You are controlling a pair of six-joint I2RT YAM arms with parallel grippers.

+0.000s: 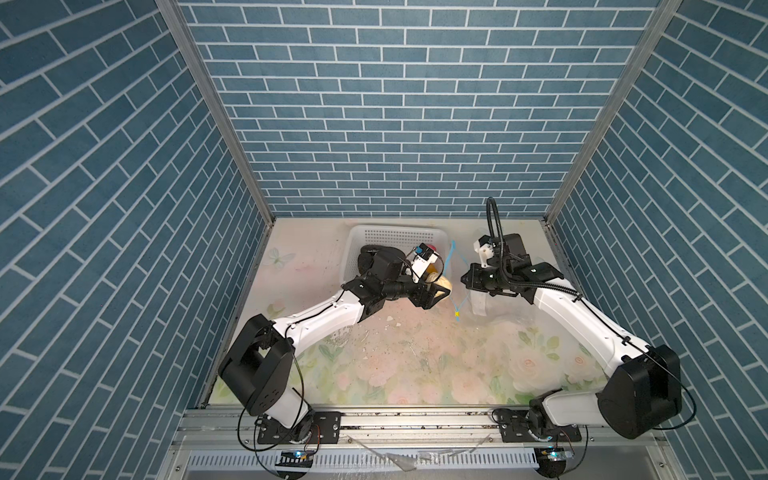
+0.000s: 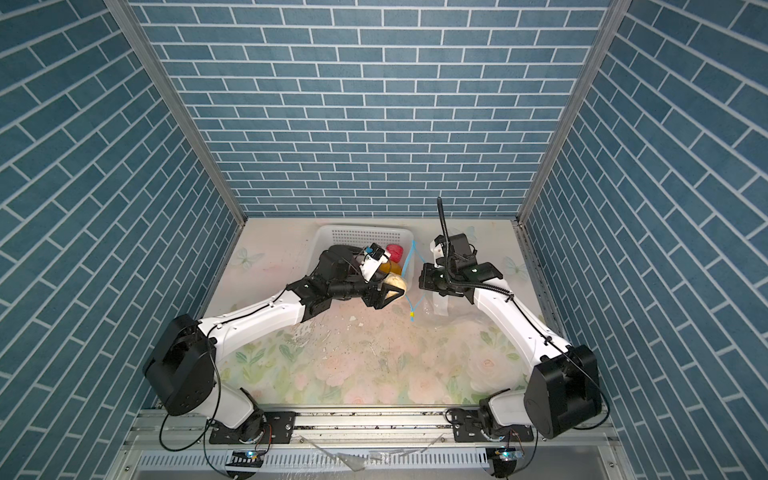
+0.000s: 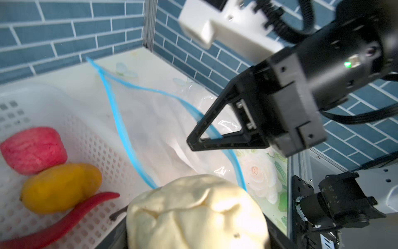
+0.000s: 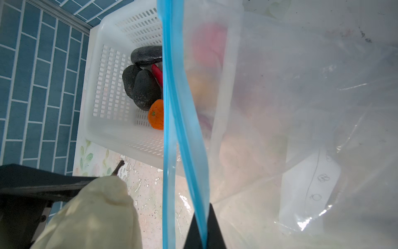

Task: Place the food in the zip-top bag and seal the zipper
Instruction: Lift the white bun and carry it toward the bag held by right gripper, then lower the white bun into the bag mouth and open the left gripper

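Your left gripper point(image 1: 441, 289) is clamped on the cream piece point(image 3: 198, 213), jaws wide around its bulk. It holds the piece by the near corner of the basket point(image 4: 97, 64), close to the bag's mouth and not in it. Your right gripper point(image 4: 204, 235) is pressed together on the zipper point(image 4: 172, 107). It pinches one lip of the blue strip and lifts it, so the zip-top bag point(image 4: 290, 97) gapes toward the basket. The rest of the bag lies on the bench point(image 1: 395, 365) just beside the basket.

I'd put you early in the job. Nothing shows plainly inside the bag (the pink and yellow blurs behind the plastic look like basket pieces seen through it). Lying in the basket are the black lumps point(image 4: 144, 86), the orange one point(image 4: 156, 114), the pink one point(image 3: 32, 149), the yellow-orange one point(image 3: 62, 187) and a red chilli point(image 3: 75, 213). All of those have to go in. Then the zipper, wide open now, has to be run shut.
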